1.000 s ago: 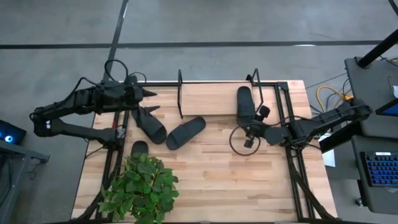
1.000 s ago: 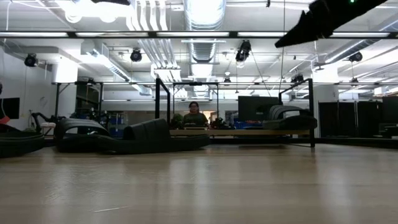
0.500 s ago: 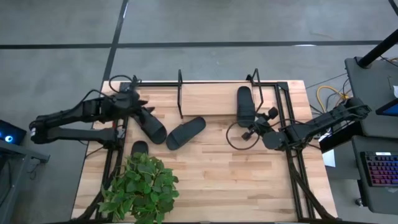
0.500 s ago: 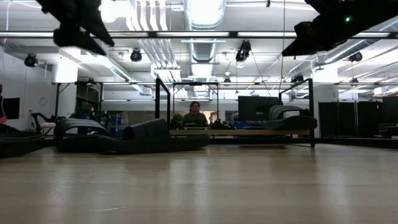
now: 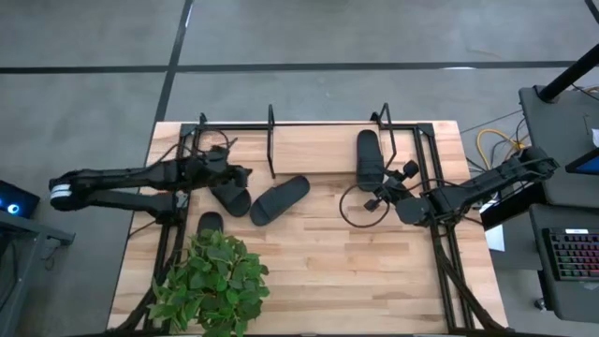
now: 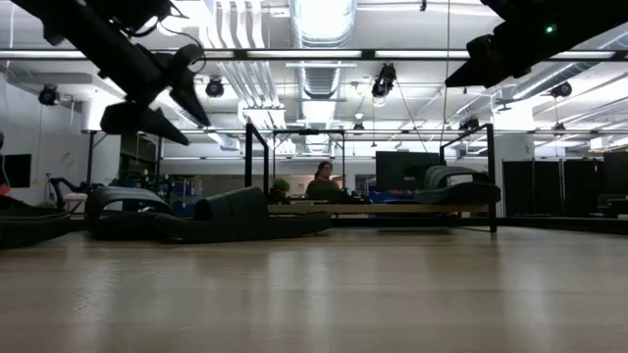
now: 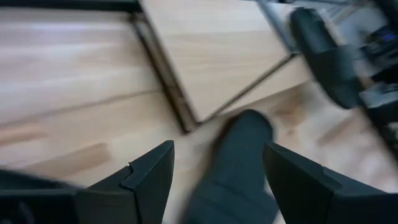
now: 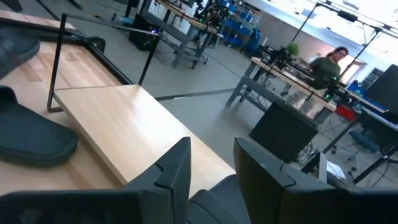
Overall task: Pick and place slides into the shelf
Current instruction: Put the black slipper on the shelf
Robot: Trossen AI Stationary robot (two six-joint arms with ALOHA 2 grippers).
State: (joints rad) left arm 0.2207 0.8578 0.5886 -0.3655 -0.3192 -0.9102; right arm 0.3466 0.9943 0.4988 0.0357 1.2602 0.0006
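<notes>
Compared with the frame half a second earlier, the left arm had extended to the right across the table. The left gripper (image 5: 239, 176) had moved from the far-left corner area to a position above the left-hand slide (image 5: 228, 194) of the two lying together on the table. In the low view the left gripper (image 6: 167, 93) had come lower and further right than before, but remained in the air above the slides. The right arm was nearly unchanged. In the room behind the table, the person (image 6: 323, 183) had shifted slightly to the right.

Left gripper: the fingers (image 7: 151, 174) were spread wide with nothing between them. The left wrist view showed a slide (image 7: 239, 165) lying on the table in the open gap, beyond the fingertips. No contact was visible.

Right gripper (image 5: 388, 184): it hung at the right side of the table, just beside the near end of the slide already on the shelf. The right wrist view showed the fingers (image 8: 176, 171) parted by a narrow gap and holding nothing.

Slide positions:
- One slide (image 5: 369, 157) lay on the pale board of the shelf (image 5: 318, 146), at its right end.
- The second slide (image 5: 279, 199) of the table pair lay just to the right of the first, near the shelf's left upright.
- A fourth slide (image 5: 210, 223) lay nearer, partly hidden by the plant (image 5: 213, 279).
</notes>
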